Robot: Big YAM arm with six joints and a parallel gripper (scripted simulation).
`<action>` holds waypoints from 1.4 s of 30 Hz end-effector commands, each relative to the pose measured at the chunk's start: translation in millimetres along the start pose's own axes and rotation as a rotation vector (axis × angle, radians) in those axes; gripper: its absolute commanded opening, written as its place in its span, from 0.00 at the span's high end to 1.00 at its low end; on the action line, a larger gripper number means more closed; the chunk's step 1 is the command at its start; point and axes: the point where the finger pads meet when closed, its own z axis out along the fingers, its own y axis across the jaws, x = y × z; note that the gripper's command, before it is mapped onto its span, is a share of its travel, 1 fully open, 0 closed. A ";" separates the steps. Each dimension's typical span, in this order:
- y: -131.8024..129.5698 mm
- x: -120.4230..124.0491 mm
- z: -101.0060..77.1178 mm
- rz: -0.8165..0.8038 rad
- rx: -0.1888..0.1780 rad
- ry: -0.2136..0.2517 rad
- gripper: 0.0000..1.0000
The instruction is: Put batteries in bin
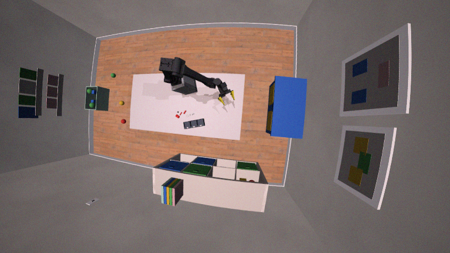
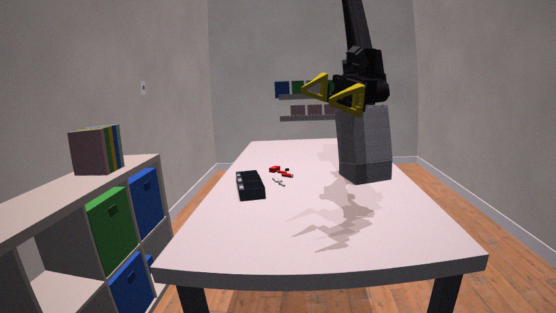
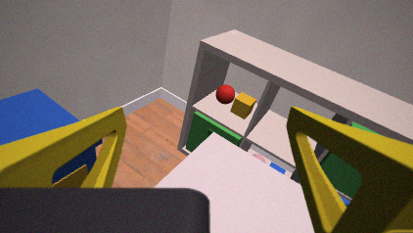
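The gripper (image 2: 333, 93) hung high with its yellow fingers (image 1: 221, 100) spread fully apart, empty. The small red and white items (image 2: 280, 173) lay mid-table, just beside the black bin row (image 2: 250, 185) near the long edge facing the shelf unit (image 2: 58, 191); nothing stood between them.

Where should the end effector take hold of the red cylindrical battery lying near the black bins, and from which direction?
Grip the red battery across its round body at mid-length, coming straight down from above. It lies flat on the table, so only its sides are free, and small items sit close by. The end effector is wide open and high above the table.
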 end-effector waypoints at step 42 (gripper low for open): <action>0.0 -0.1 0.0 0.000 0.000 0.000 0.91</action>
